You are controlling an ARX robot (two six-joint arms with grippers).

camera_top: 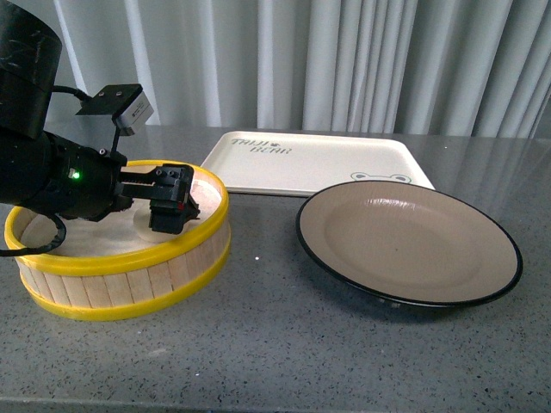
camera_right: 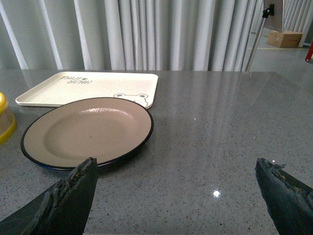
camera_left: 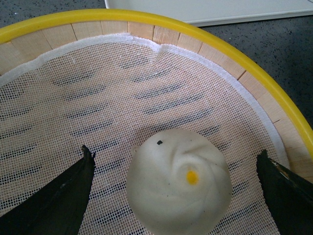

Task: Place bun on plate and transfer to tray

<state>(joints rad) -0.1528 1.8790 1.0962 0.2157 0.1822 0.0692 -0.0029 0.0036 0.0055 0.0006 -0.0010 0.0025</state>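
Probably soft, light and easily dented, the cream-white pleated steamed bun (camera_left: pixel 178 181) inside the yellow-rimmed wooden steamer basket (camera_left: pixel 164 35) wants a gentle side pinch from the wide-open, empty left gripper (camera_left: pixel 174 152) straddling it.

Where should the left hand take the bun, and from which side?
Grip the bun across its round flanks at the widest part, below the pleated top, coming down from above. The basket wall rings it, so a sideways approach is likely blocked. The left hand is open, with its fingers straddling the bun; close gently, since it looks soft.
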